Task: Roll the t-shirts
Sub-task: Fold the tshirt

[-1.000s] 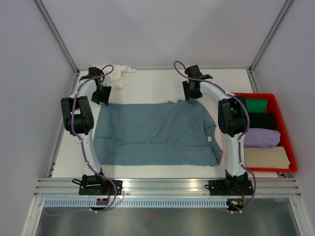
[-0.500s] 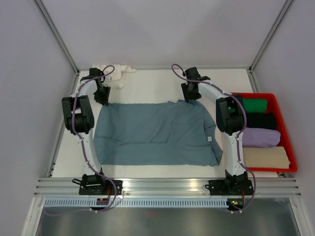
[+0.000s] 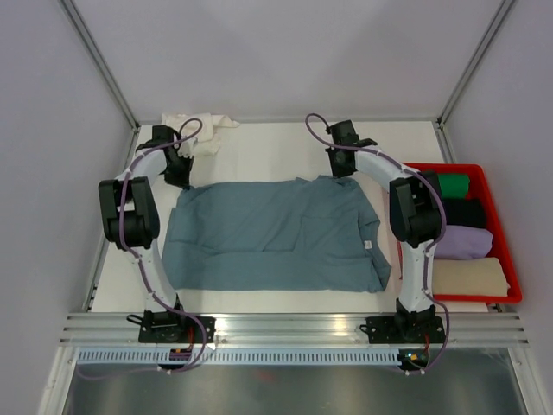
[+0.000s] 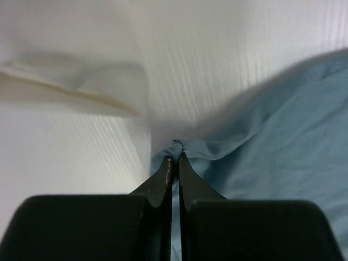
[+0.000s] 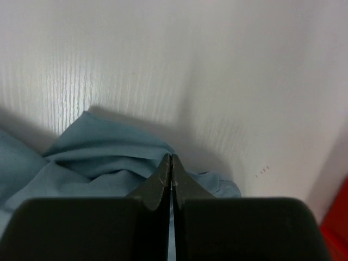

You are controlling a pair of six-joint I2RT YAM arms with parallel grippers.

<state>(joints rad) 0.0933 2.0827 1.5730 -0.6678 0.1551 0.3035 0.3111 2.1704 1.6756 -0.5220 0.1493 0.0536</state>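
Top external: left gripper (image 3: 180, 180), right gripper (image 3: 338, 172) pinch far edge of blue t-shirt (image 3: 268, 235).

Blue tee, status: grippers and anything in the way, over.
Left gripper shut on blue tee, far-left corner. Right gripper shut on far-right corner. Tee flat, unrolled. Cream tee bunched beyond left gripper.

Left arm (image 3: 128, 212) partly hides the cream t-shirt (image 3: 218, 122).

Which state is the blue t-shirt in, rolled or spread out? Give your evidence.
Spread out, not rolled: the blue t-shirt lies flat and open across the table, slightly wrinkled, with no rolled end visible.
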